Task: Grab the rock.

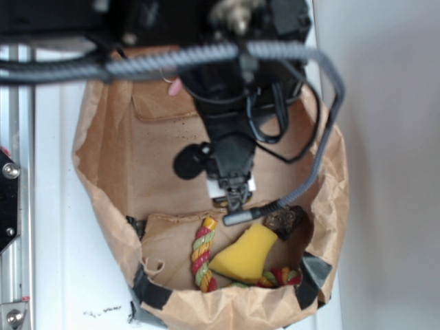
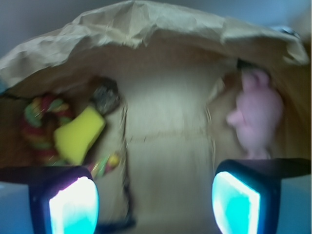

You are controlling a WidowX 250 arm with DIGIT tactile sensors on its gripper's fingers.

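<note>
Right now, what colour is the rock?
Dark brown-grey and speckled; the rock shows best in the wrist view.

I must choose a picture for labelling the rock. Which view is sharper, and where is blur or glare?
Exterior view: sharper; rock recognisable, arm near the lens blurred. Wrist view: soft throughout, rock smeared, gripper pads glowing cyan.

Speckled, seemingly brown-grey rock (image 2: 105, 97); yellow toy (image 2: 78, 135)
</note>
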